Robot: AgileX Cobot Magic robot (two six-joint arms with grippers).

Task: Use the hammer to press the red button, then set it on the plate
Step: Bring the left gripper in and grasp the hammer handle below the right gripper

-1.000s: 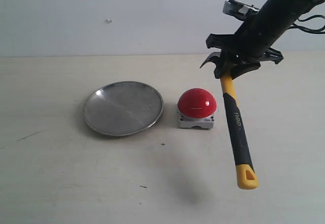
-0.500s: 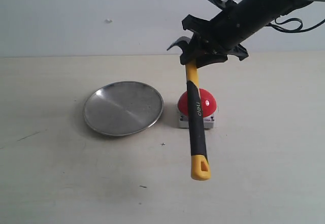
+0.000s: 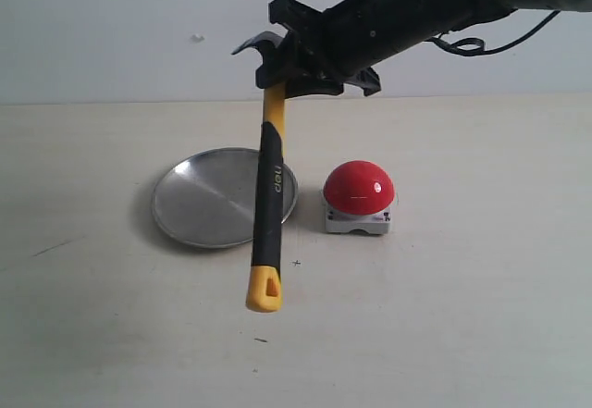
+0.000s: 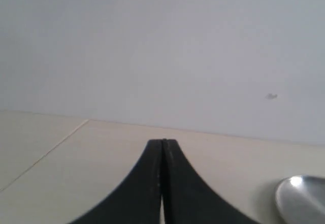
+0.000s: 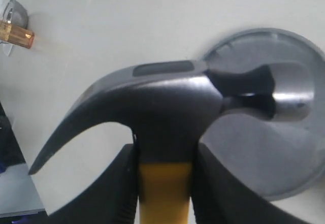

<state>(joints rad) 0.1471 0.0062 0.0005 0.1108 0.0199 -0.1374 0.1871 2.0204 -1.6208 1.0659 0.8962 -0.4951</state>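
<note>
The hammer [image 3: 269, 186] hangs in the air, its dark head up and its yellow looped end down, in front of the right rim of the plate [image 3: 208, 200]. My right gripper [image 3: 289, 73] is shut on the hammer's neck just under the head. In the right wrist view the hammer head [image 5: 167, 99] fills the middle, the fingers [image 5: 122, 183] clamp the yellow handle, and the plate [image 5: 299, 148] lies behind. The red button [image 3: 359, 188] sits on its grey base to the right of the plate, apart from the hammer. My left gripper [image 4: 162, 145] is shut and empty.
The pale table [image 3: 444, 315] runs up to a white wall [image 3: 139, 29]. An edge of the plate [image 4: 304, 198] shows in the left wrist view. A small amber and metal object [image 5: 14, 28] lies at the edge of the right wrist view.
My right arm has swung left with the hammer, from right of the red button, across it, to above the plate's right rim. The handle now hangs nearly straight down.
</note>
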